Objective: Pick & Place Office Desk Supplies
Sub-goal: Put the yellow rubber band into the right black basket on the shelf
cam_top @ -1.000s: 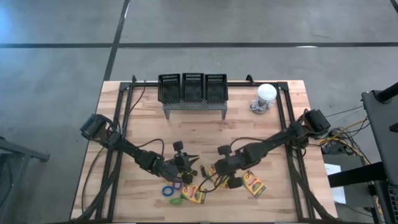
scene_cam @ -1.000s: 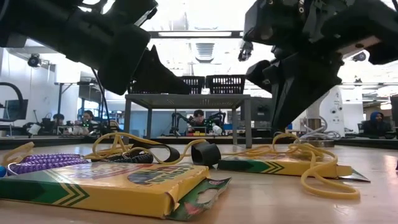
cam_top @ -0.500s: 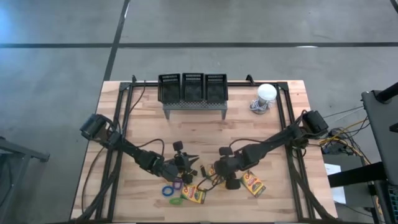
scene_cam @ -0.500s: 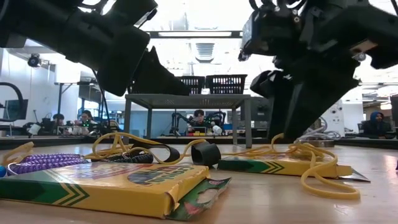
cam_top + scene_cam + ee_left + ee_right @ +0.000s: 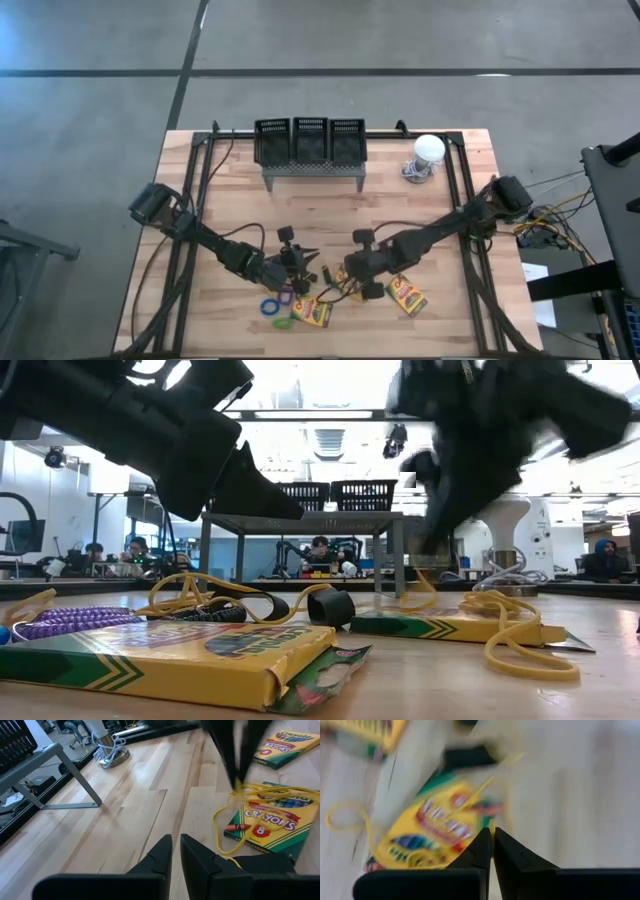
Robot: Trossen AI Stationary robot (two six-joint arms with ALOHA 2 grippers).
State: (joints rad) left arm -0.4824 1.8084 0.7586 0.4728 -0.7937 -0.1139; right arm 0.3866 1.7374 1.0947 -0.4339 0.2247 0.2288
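Right claw (image 5: pixel 440 545) smeared by motion in low view; what its tips touch unreadable. Right wrist view blurred: crayon box (image 5: pixel 427 832) lettering illegible, yellow elastic loop (image 5: pixel 345 827) only a streak. Nearest crayon box (image 5: pixel 165 660) cut by low view's left edge.

Pale planked wooden desk (image 5: pixel 250 210), smooth, satin sheen. Flat yellow-and-green printed cardboard crayon boxes (image 5: pixel 267 825), slightly glossy. Thin yellow rubbery elastic loop (image 5: pixel 520 635), matt. Black wire-mesh bins (image 5: pixel 309 140); grey perforated metal stand (image 5: pixel 310 170), matt.
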